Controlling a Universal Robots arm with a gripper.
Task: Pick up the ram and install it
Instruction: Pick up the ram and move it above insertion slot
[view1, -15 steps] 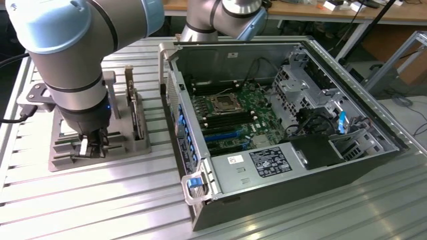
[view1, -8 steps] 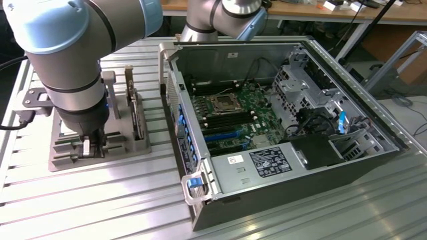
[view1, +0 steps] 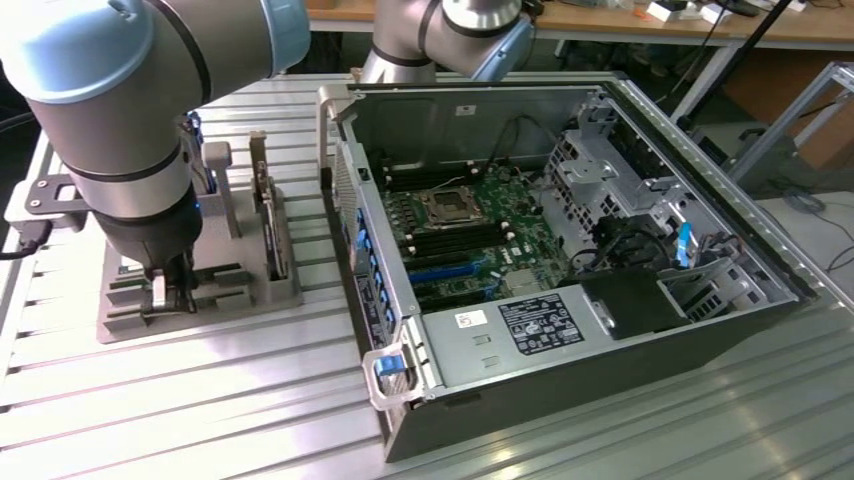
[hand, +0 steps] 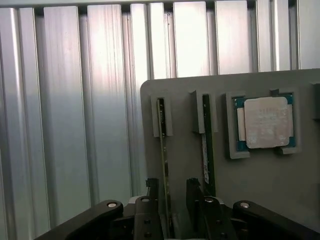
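The end effector (hand: 172, 184) is released, its fingers (hand: 152, 184) on either side of the ram (hand: 163, 140). The ram stands on edge in a slot of the grey holder (hand: 185, 87), low on the exterior view's left. A second memory stick (hand: 206, 140) is just beside it, then the processor chip (hand: 267, 122). The holder lies on the slatted bench (hand: 75, 100).

This looks like the pick-up step, with the grasp not yet made. Closing calls for square contact on the board's flat faces. The open computer case (view1: 574, 330) waits well apart.
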